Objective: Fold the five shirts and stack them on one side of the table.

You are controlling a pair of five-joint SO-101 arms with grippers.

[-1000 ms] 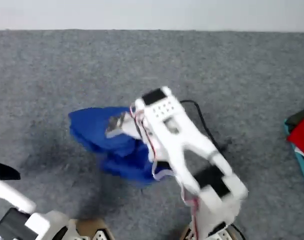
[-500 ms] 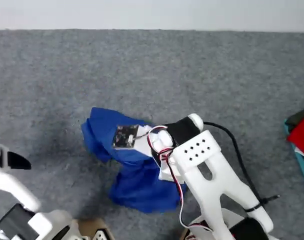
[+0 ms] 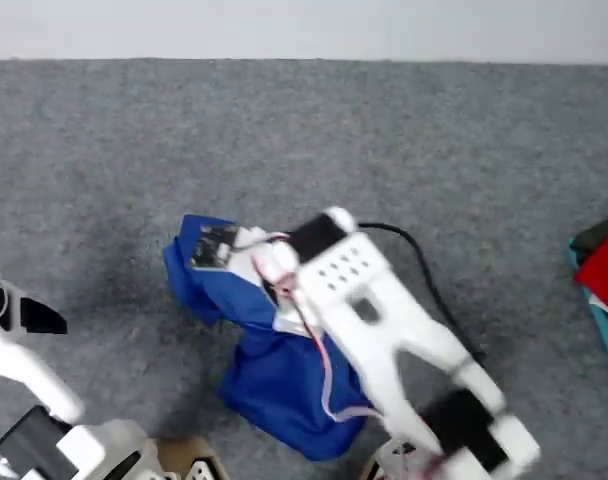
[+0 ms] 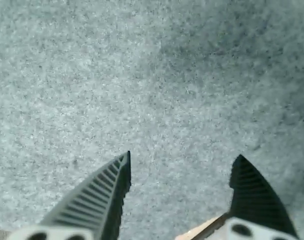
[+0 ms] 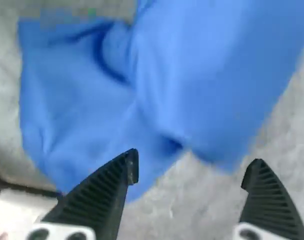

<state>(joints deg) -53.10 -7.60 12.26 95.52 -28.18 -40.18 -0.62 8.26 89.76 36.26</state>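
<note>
My left pincer (image 4: 183, 157) hangs released at the near left, jaws wide over bare grey surface (image 4: 142, 75), holding nothing. My right pincer (image 5: 194, 157) is also spread and empty, poised directly above the crumpled blue shirt (image 5: 142, 75), whose cloth lies just beyond its tips. From overhead, the shirt's long axis runs slantwise, from a far-left lobe back toward my right base. The right arm is plainly nearer, so I judge the next grasp is its job. Farther off, at the right rim, a pile of coloured cloth (image 3: 596, 275) sits well apart, probably shirts already folded.
</note>
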